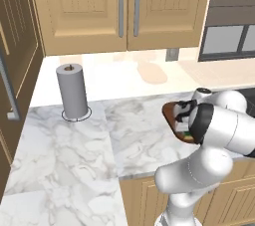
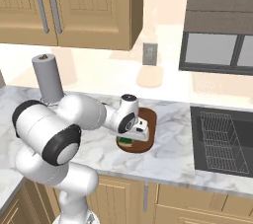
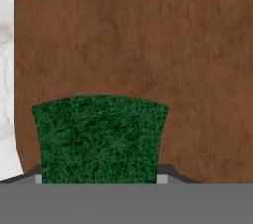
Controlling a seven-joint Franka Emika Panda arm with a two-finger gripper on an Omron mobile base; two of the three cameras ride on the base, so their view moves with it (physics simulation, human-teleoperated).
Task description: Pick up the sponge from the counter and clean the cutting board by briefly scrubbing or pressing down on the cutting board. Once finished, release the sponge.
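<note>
Green-topped sponge [image 3: 100, 136] is pinched in the claw [image 3: 100, 179], directly over the dark brown cutting board [image 3: 148, 45] on the marble surface [image 2: 173, 154].

Green-topped sponge [image 3: 99, 139] is held in the claw over the dark brown cutting board [image 3: 138, 45], near its 6 o'clock edge in the hand view; the rounded board lies flat on the white marble surface [image 2: 173, 154].
</note>
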